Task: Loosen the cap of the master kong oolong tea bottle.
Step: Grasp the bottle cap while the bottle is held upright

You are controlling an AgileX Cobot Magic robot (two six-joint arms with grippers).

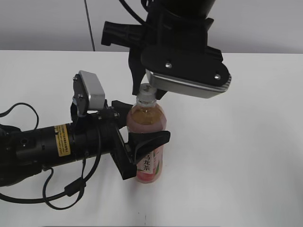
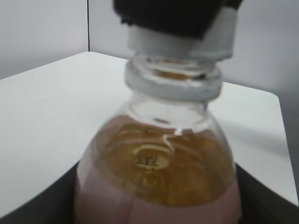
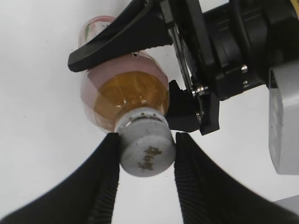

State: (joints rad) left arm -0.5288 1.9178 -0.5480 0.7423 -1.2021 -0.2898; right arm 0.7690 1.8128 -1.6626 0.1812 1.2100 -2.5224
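Note:
The master kong oolong tea bottle [image 1: 147, 124] stands upright on the white table, amber tea above a pink label. My left gripper [image 1: 138, 124] comes in from the left and is shut on its body, one black finger [image 1: 150, 140] wrapping the front. In the left wrist view the bottle [image 2: 156, 172] fills the frame between the dark jaw edges. From above, my right gripper [image 3: 145, 145] is shut on the white cap [image 3: 147, 151], with its ribbed fingers [image 3: 108, 168] pressed to both sides. The cap [image 2: 180, 44] shows from the side under a black fingertip.
The white table [image 1: 246, 156] spreads around the bottle, with a grey wall behind it. My left arm and its cables [image 1: 42, 151] lie along the table at the left. The right wrist housing [image 1: 187, 66] hangs over the bottle top.

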